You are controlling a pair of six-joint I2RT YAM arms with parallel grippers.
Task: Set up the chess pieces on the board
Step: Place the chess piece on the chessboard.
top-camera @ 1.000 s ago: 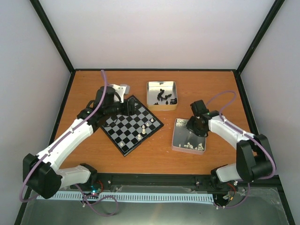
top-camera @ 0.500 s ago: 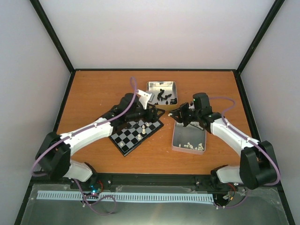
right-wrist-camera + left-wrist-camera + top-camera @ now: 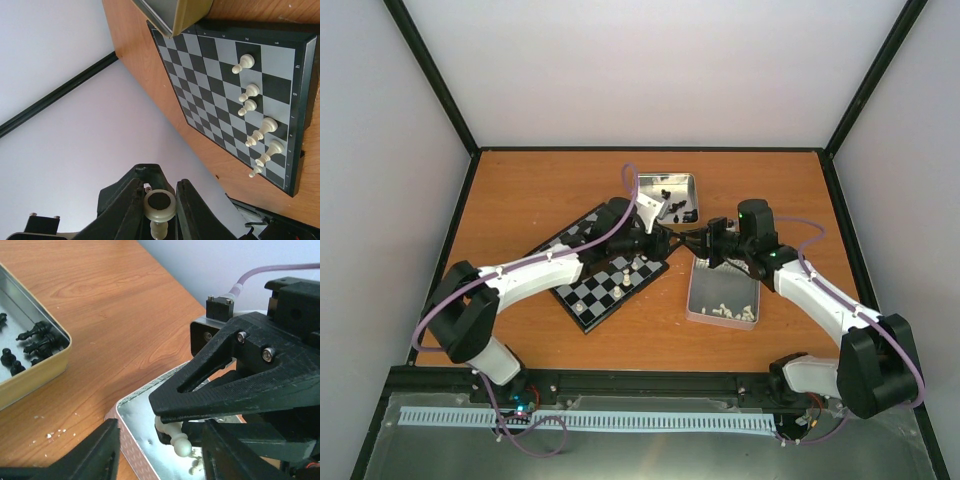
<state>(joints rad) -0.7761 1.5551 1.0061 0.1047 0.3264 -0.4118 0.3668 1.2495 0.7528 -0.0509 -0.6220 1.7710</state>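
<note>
Two claws meet above the counter (image 3: 125,300). The right claw (image 3: 158,186) pinches a cream-white chessman (image 3: 159,206). The left claw (image 3: 160,426) stands half-spread on either side of it, not yet gripping. Beneath them lies the tin of white pieces (image 3: 131,405). The board (image 3: 210,80), with several white chessmen (image 3: 251,91) along one edge, sits just beside. For a clean handover, the left claw should likely close squarely before the right releases.

Board (image 3: 582,293): black and pale grey chequers, black rim. Chessmen (image 3: 251,92) on it: cream-white. Far tin (image 3: 37,375): gold wall, black chessmen (image 3: 39,338) inside. Table (image 3: 510,195): orange wood grain.
</note>
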